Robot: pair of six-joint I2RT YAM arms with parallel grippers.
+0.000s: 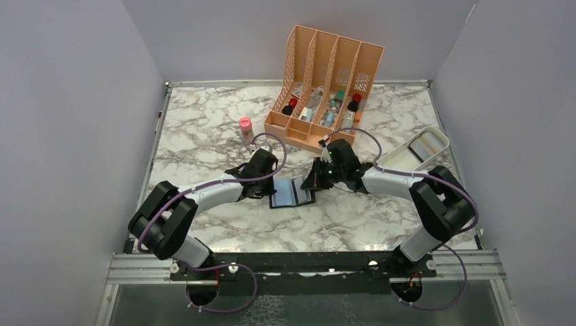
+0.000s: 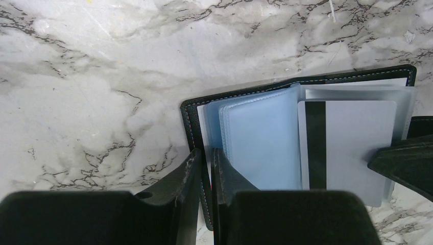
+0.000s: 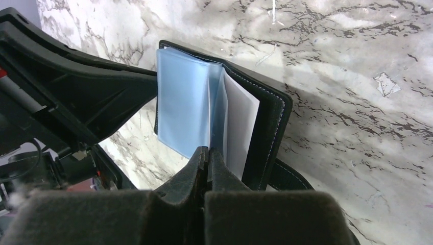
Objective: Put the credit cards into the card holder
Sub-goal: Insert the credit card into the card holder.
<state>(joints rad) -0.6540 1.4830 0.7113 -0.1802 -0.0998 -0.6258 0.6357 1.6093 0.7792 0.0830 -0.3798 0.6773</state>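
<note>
The card holder (image 1: 291, 193) lies open on the marble table between both grippers, its bluish sleeves fanned up. My left gripper (image 1: 266, 185) is shut on the holder's black left cover edge, shown close up in the left wrist view (image 2: 206, 158). A greyish credit card (image 2: 352, 143) with a black stripe lies over the holder's right half (image 2: 255, 138). My right gripper (image 1: 314, 182) is shut on that card's right edge. In the right wrist view the right gripper (image 3: 207, 153) is closed between a blue sleeve and a white page of the holder (image 3: 270, 132). Other cards are not clearly in view.
An orange slotted organiser (image 1: 326, 81) with small items stands at the back centre. A small pink bottle (image 1: 245, 127) stands left of it. A white oblong tray (image 1: 397, 159) with something greyish in it sits at the right, behind my right arm. Grey walls enclose the table.
</note>
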